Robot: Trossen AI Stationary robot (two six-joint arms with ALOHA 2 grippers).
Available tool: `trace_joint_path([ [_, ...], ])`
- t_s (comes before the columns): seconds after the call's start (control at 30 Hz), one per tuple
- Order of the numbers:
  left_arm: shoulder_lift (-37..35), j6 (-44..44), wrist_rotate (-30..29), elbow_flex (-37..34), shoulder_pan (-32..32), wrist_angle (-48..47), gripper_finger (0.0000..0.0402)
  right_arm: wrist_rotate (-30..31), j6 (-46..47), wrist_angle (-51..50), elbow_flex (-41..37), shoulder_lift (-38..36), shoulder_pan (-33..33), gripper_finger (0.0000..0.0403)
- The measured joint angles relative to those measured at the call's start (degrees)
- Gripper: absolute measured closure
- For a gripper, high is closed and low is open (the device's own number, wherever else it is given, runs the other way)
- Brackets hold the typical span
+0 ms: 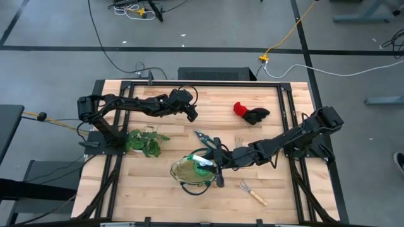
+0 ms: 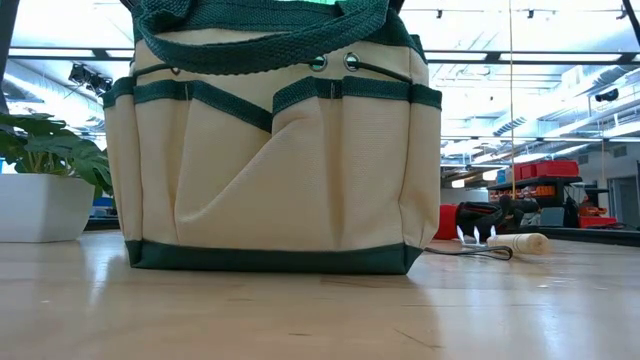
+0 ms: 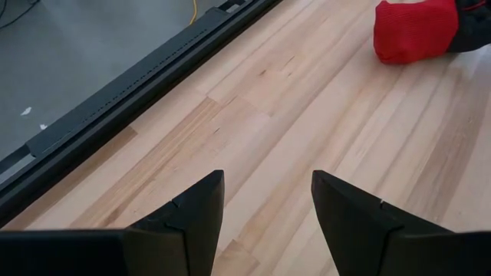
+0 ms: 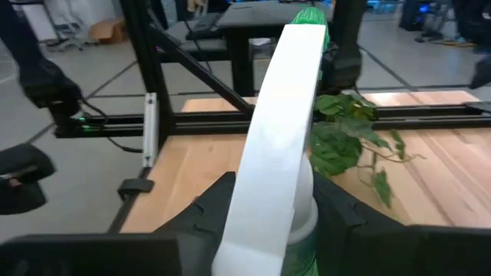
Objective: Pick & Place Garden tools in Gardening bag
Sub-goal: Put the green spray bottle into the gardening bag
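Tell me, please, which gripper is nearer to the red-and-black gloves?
The left gripper: open, empty, hovering beside the gloves. The right gripper is farther off, over the gardening bag, shut on the spray bottle.

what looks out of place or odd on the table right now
Nothing looks spilled or damaged. The right pincer is shut on the green spray bottle with white trigger over the beige canvas gardening bag. The red-and-black gloves and a wooden-handled hand rake still lie loose on the wooden table.
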Motion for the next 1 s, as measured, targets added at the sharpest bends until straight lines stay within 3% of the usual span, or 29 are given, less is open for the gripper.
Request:
trace_joint_path([
  [0.8,-0.02,0.46,0.46,0.02,0.0,-0.09,0.0195,1.55,0.38,2.41,-1.24,2.44,0.48,0.0287],
  [1.0,-0.02,0.48,0.44,0.02,0.02,-0.07,0.0195,1.11,1.94,7.96,-5.25,2.49,0.44,0.0287],
])
